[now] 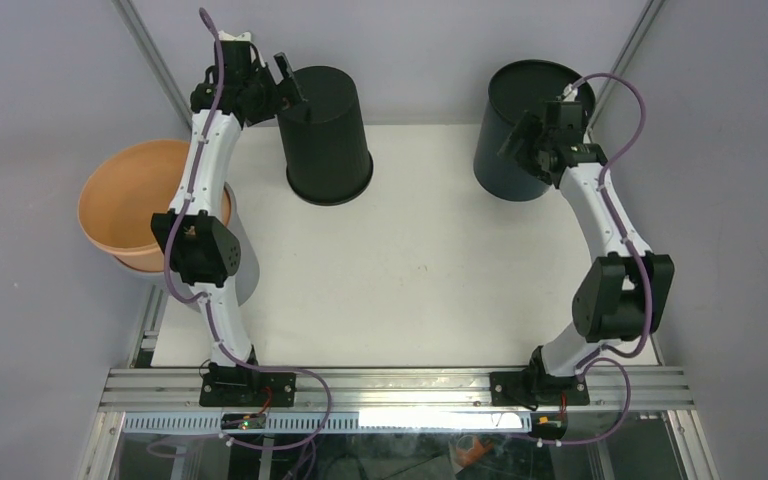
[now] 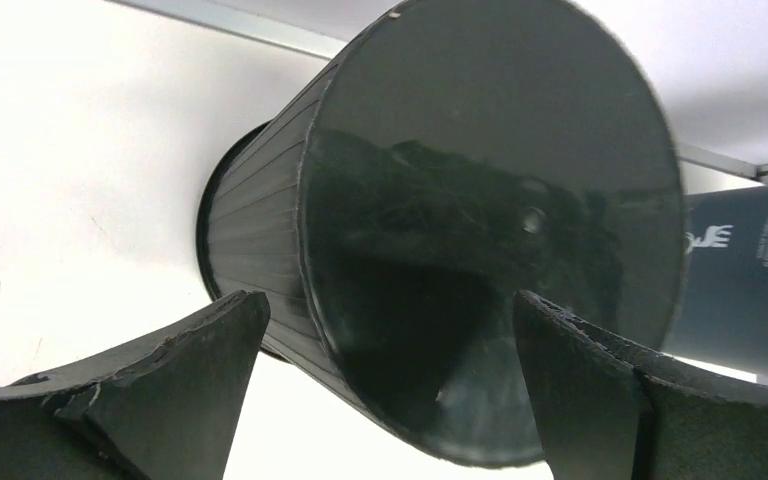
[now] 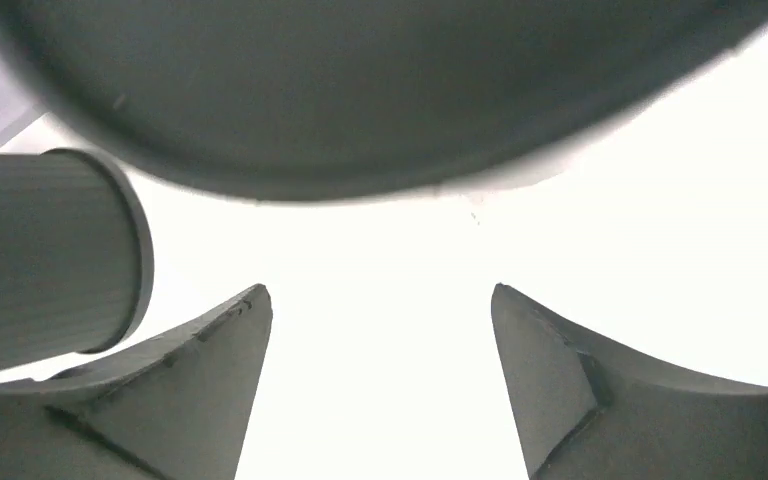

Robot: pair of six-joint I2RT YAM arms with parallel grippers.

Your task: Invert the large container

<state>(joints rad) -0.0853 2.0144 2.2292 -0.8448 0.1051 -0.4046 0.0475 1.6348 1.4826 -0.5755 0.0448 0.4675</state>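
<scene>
A black ribbed container (image 1: 326,140) stands at the back left with its closed flat base up and its wider rim on the table. In the left wrist view its base (image 2: 490,200) faces the camera. My left gripper (image 1: 294,88) is open beside its upper wall, and in its wrist view the gripper (image 2: 385,305) has its jaws spread just short of the base. A second, wider dark container (image 1: 520,135) stands at the back right. My right gripper (image 1: 520,142) is open and empty against its near side. In the right wrist view the gripper (image 3: 380,290) holds nothing.
An orange container (image 1: 130,205) sits in a grey bin on the table's left edge, beside the left arm. The white table (image 1: 410,270) lies between the arms. A metal frame post (image 1: 150,60) and the grey walls stand close behind both containers.
</scene>
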